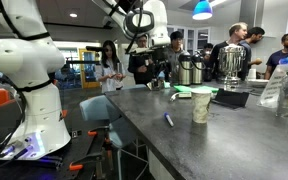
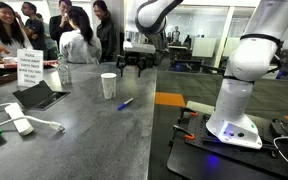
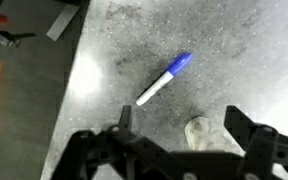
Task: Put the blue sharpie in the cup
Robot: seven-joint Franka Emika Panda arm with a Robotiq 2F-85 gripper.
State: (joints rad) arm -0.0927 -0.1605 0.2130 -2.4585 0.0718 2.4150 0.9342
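Note:
The blue sharpie (image 1: pixel 168 119) lies flat on the grey countertop, also seen in an exterior view (image 2: pixel 126 102) and in the wrist view (image 3: pixel 165 78), blue cap end pointing up right. The cream cup (image 1: pixel 201 105) stands upright near it, also in an exterior view (image 2: pixel 108 85), and seen from above in the wrist view (image 3: pixel 197 132). My gripper (image 3: pixel 179 125) is open and empty, held high above the counter (image 1: pixel 154 70), (image 2: pixel 134 62), away from both. In the wrist view the cup shows between the fingers, far below.
Steel coffee urns (image 1: pixel 227 62) and a water bottle stand at the counter's far end. A tablet (image 2: pixel 39 95), a sign (image 2: pixel 29 66) and a white cable (image 2: pixel 24 125) lie on the counter. People stand behind it. My own base (image 2: pixel 239 100) sits nearby.

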